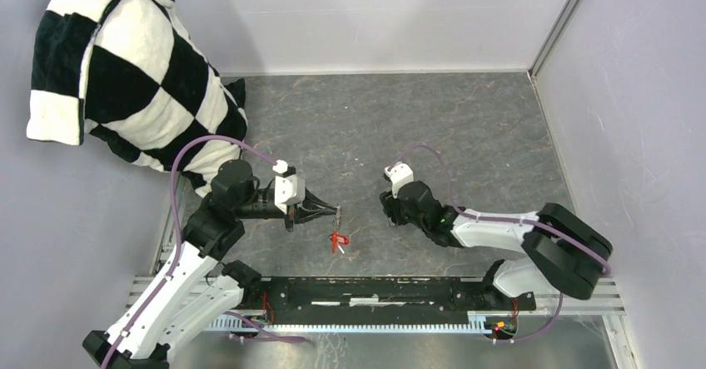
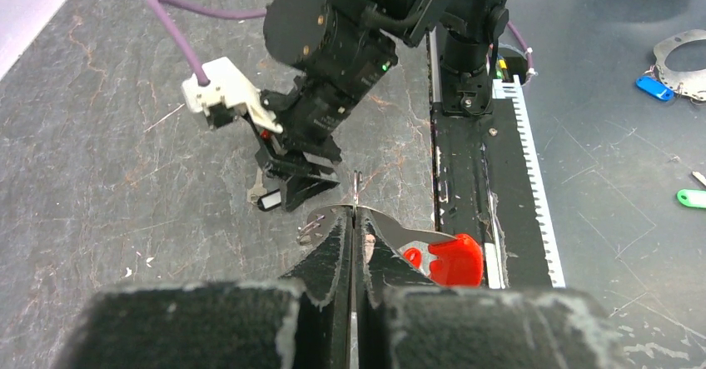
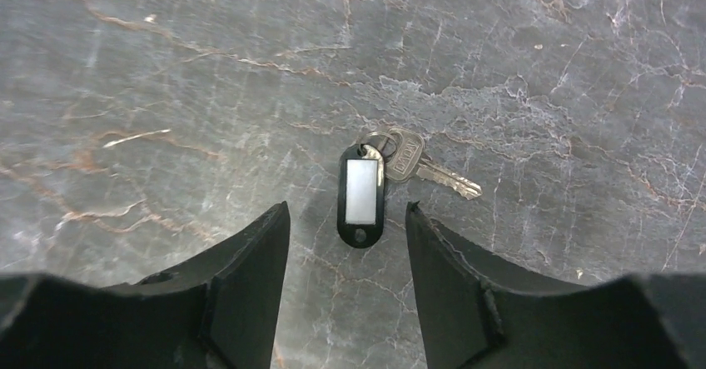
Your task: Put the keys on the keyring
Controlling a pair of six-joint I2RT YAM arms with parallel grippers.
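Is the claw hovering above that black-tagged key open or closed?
Open: the right gripper holds its fingers apart, the black-tagged key lying untouched on the table below.

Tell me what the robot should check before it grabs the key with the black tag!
1. Left gripper shut on the keyring: ok.
2. Red fob lying apart from the right arm: ok.
3. Right gripper open, nothing in it: ok.
4. Black-tagged key flat on the table, lined up with the right gripper's gap: ok.
5. Other key in sight: yes.
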